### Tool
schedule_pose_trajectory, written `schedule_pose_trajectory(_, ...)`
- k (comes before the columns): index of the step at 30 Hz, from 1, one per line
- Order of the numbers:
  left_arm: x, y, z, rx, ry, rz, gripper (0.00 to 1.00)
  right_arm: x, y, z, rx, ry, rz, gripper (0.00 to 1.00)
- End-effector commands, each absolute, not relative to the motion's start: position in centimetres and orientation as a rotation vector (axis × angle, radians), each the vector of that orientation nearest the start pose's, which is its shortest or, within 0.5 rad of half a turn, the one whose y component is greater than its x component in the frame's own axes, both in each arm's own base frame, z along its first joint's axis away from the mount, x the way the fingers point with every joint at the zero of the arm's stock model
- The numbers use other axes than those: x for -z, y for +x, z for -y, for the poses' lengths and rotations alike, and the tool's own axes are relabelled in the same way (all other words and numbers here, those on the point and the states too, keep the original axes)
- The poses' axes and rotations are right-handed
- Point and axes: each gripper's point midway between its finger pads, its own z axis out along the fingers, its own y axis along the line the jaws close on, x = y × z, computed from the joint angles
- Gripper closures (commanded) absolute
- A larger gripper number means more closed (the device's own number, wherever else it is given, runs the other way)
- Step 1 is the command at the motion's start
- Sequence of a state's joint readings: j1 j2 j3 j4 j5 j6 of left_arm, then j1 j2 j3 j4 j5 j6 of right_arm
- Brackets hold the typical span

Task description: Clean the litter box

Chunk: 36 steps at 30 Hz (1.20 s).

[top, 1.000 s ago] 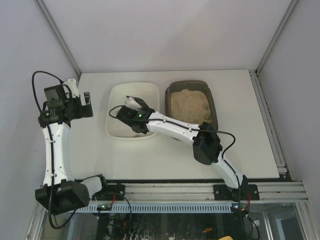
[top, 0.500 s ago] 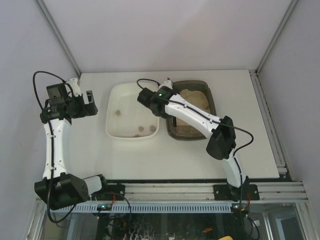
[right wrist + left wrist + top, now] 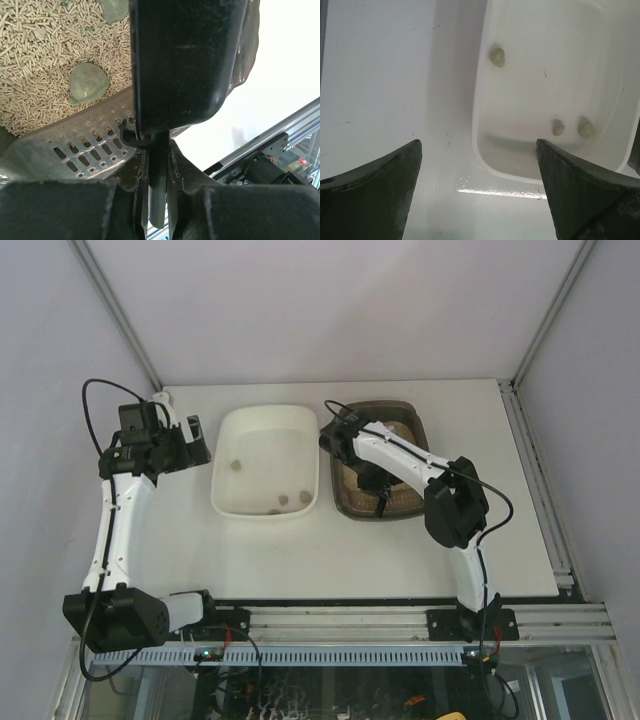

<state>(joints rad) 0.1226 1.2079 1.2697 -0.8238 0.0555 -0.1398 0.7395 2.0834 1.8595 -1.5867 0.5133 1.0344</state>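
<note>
The dark litter box point(image 3: 428, 455) with beige litter point(image 3: 400, 435) stands at the back right. My right gripper point(image 3: 368, 472) is over its near part, shut on the handle of a black scoop point(image 3: 380, 502). In the right wrist view the gripper point(image 3: 159, 200) pinches the scoop's handle point(image 3: 185, 65). The blade point(image 3: 85, 145) is held above the pellet litter point(image 3: 35, 60). A grey-green clump point(image 3: 88, 83) sits just beyond the box's near wall. My left gripper point(image 3: 193, 430) is open and empty beside the white tray's left side; it also shows in the left wrist view point(image 3: 479, 200).
A white tray point(image 3: 265, 412) stands left of the litter box and holds four small clumps point(image 3: 283, 502). In the left wrist view its rim point(image 3: 480, 100) and clumps point(image 3: 497, 56) show. The aluminium rail point(image 3: 400, 625) runs along the near edge.
My right arm has swung with the scoop from the white tray over to the litter box, and clumps now show in the tray. My left gripper has moved closer to the tray.
</note>
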Motion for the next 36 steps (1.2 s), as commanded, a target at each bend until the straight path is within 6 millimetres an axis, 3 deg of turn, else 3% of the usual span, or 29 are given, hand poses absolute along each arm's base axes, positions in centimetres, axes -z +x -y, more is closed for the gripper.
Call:
schedule_pose_trajectory(1, -24.6, 32.9, -2.0, 0.084, -0.294, -2.273, 0.00, -13.2, 27.7, -18.1, 0.645, 0.403, -2.764, 1.00)
schedule_pose_trajectory(18, -23.3, 33.5, -1.5, 0.114, -0.284, -2.279, 0.00, -11.3, 30.9, -13.4, 0.839, 0.447, -2.734, 1.00)
schedule_pose_trajectory(29, -22.8, 33.5, -1.5, 0.100, -0.263, -2.285, 0.00, -10.3, 33.5, -12.8, 0.856, 0.444, -2.744, 1.00)
schedule_pose_trajectory(36, -22.5, 33.4, -1.8, 0.077, -0.258, -2.288, 0.00, -9.4, 34.0, -12.8, 0.845, 0.444, -2.791, 1.00)
